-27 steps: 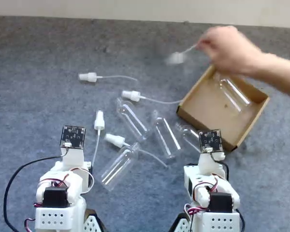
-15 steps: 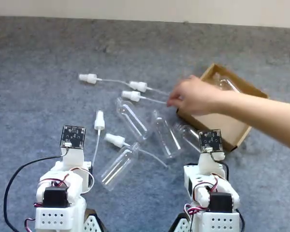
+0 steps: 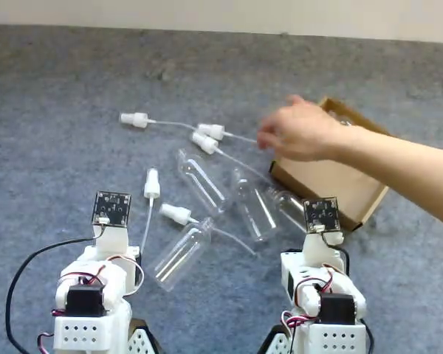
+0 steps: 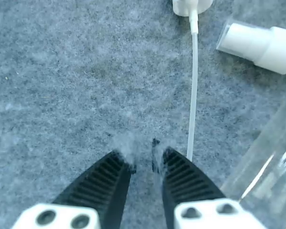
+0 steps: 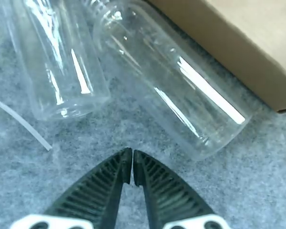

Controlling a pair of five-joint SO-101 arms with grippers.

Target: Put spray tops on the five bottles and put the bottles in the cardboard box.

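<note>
Four clear bottles lie on the grey carpet: one (image 3: 201, 179), a second (image 3: 253, 204), a third (image 3: 286, 205) against the cardboard box (image 3: 332, 188), and a fourth (image 3: 181, 252) close to my left arm. Several white spray tops with thin tubes lie about: (image 3: 135, 119), (image 3: 210, 131), (image 3: 203, 142), (image 3: 152, 184), (image 3: 176, 214). A person's hand (image 3: 303, 133) hovers over the box's far left corner. My left gripper (image 4: 143, 160) is all but shut and holds nothing, beside a top's tube (image 4: 194, 86). My right gripper (image 5: 132, 160) is shut, just short of two bottles (image 5: 62, 62) (image 5: 176, 90).
The person's forearm (image 3: 406, 173) crosses the box from the right and hides most of its inside. Both arm bases (image 3: 96, 295) (image 3: 325, 295) stand at the near edge. Open carpet lies at the far left.
The hand brought a spray top from above the box down beside the other tops left of the box and let it go. The box has not moved. Both arms kept still.
</note>
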